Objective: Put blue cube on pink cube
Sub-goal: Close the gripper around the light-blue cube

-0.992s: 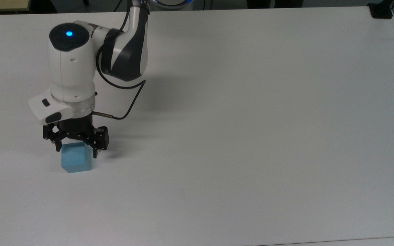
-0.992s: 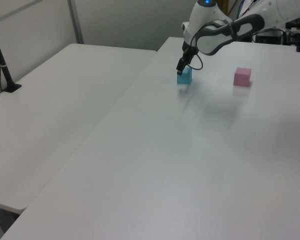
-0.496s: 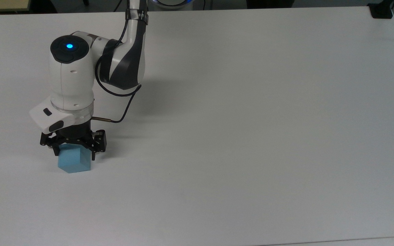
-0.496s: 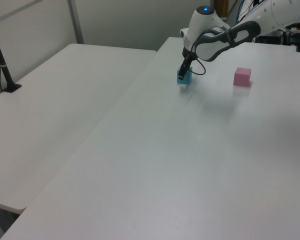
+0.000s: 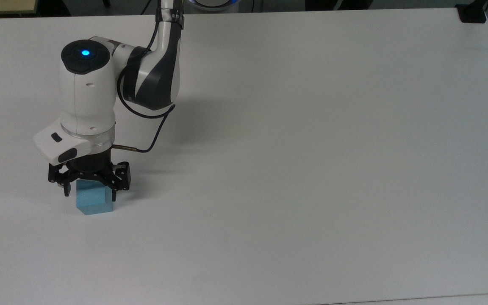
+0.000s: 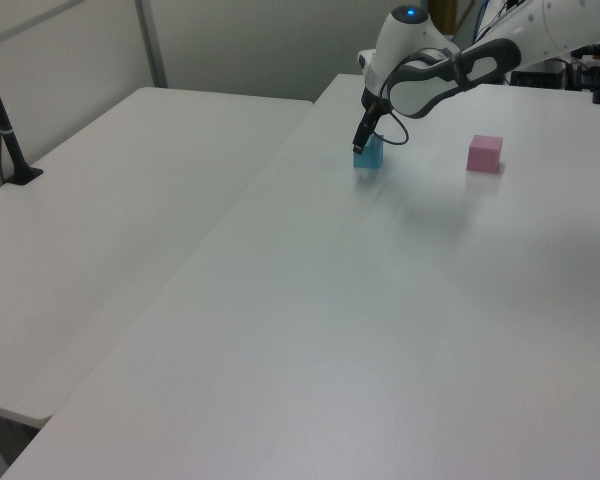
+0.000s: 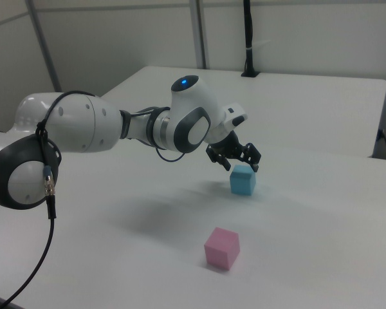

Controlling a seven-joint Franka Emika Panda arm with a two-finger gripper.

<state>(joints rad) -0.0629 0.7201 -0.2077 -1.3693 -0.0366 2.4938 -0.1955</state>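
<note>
the gripper [image 5: 90,191] hangs over the blue cube [image 5: 94,200], its 2 fingers spread wide past the cube's top edges, gripping nothing. the cube sits on the white table [image 5: 311,169] near the top view's left edge. in the right view the pink cube [image 7: 222,247] lies on the table well apart from the blue cube, nearer the camera.

Blue cube [image 5: 94,200]: matte sky-blue, resting flat near the table's left edge in the top view. Pink cube [image 7: 222,247]: matte pale pink, resting flat, well apart.
</note>
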